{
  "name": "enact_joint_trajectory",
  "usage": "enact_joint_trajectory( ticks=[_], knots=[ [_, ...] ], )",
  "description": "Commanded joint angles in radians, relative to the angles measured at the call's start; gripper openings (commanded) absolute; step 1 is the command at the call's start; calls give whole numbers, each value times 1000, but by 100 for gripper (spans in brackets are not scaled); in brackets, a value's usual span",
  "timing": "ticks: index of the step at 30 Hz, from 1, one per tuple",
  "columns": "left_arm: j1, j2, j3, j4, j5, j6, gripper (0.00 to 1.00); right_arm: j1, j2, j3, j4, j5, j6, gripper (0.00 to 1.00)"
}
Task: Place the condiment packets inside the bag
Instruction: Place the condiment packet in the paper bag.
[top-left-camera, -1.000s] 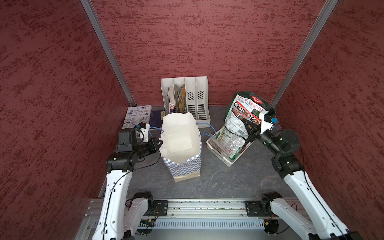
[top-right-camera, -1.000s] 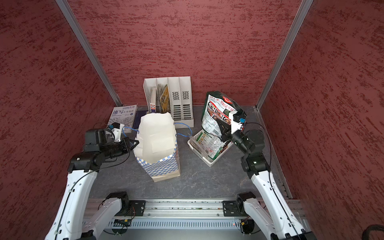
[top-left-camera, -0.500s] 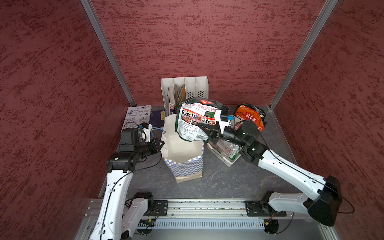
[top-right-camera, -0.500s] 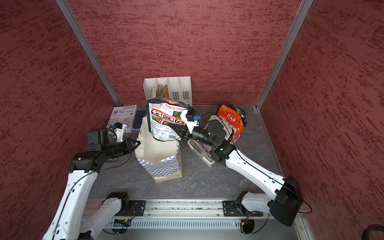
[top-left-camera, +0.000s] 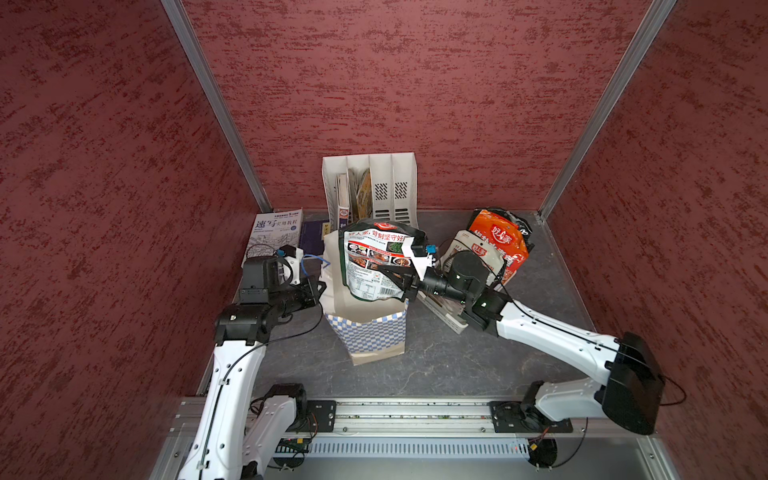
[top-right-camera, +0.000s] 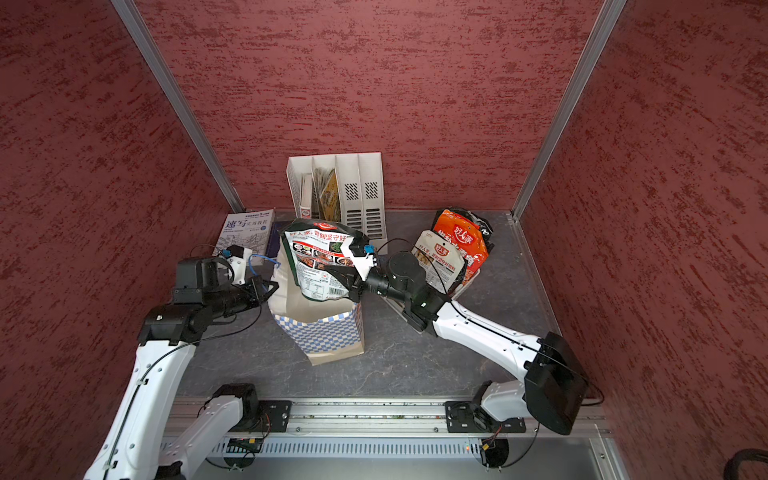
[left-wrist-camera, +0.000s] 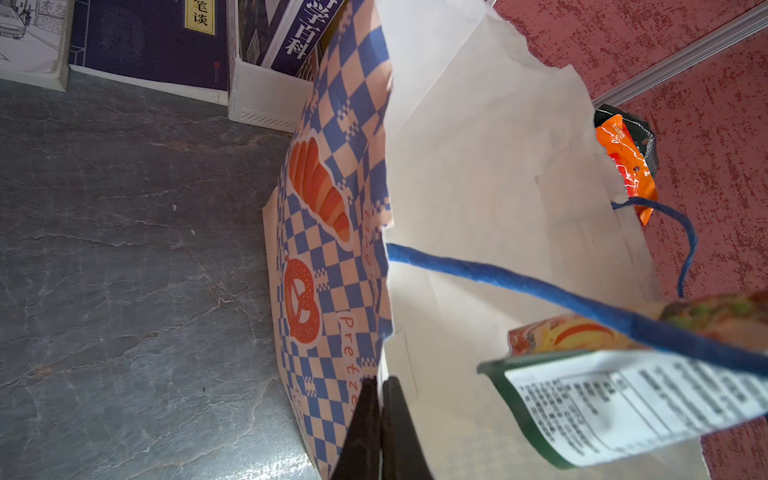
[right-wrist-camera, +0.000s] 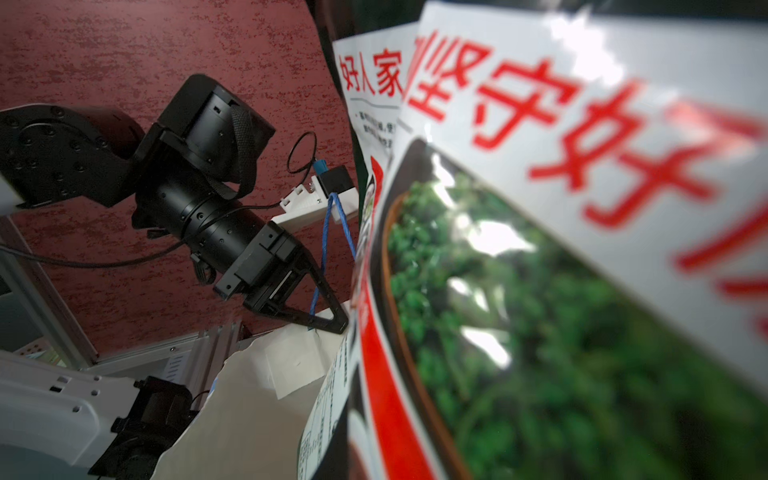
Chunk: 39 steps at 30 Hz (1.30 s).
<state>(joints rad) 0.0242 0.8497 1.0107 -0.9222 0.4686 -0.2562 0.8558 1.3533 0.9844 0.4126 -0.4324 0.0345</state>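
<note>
While the right gripper (top-left-camera: 406, 277) is clamped on one side edge of the held packet (top-left-camera: 372, 262), both top views put it right over the bag (top-left-camera: 365, 332) mouth. Glossy pouch: probably light, floppy, slippery; edge seam is the sane grip. The other packets (top-left-camera: 498, 239) sit in the basket (top-left-camera: 444, 320), file rack (top-left-camera: 388, 187) behind. Left wrist: left gripper (left-wrist-camera: 379, 384) clenched on the bag rim; blue cord handle (left-wrist-camera: 498, 277) crosses the opening, snag risk. Right wrist: packet fills the right half of the frame, grip hidden.

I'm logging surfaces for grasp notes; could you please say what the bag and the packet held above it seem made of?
The bag looks like matte paper: torn, creased rim, dull print. The held packet looks like glossy plastic film, probably: bright glare and soft wrinkles.
</note>
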Motion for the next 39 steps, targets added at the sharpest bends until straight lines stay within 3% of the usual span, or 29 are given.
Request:
enact_joint_trajectory(
  ticks=[1, 14, 19, 21, 27, 31, 33, 35, 39],
  knots=[
    [-6, 3, -11, -4, -9, 18, 0, 8, -38, 16, -68, -129, -55, 14],
    [-70, -14, -18, 132, -5, -4, 0, 2, 19, 14, -123, -290, -163, 21],
    [-76, -32, -44, 244, -9, -43, 0, 1, 11, 10, -169, -331, -213, 35],
    [-82, -29, -44, 258, -11, -44, 0, 1, 4, -1, -173, -331, -210, 41],
    [-85, -32, -44, 248, -18, -23, 0, 2, -17, -6, -246, -298, -237, 42],
    [-87, -39, -51, 235, -16, -9, 0, 2, -27, 3, -293, -269, -256, 27],
    [-86, -42, -57, 231, -15, 0, 0, 2, -29, 13, -330, -269, -271, 24],
    [-87, -41, -62, 230, -16, 8, 0, 2, -37, 24, -373, -262, -287, 26],
    [-88, -35, -71, 243, -13, 28, 0, 3, -107, 13, -374, -192, -261, 40]
  ],
)
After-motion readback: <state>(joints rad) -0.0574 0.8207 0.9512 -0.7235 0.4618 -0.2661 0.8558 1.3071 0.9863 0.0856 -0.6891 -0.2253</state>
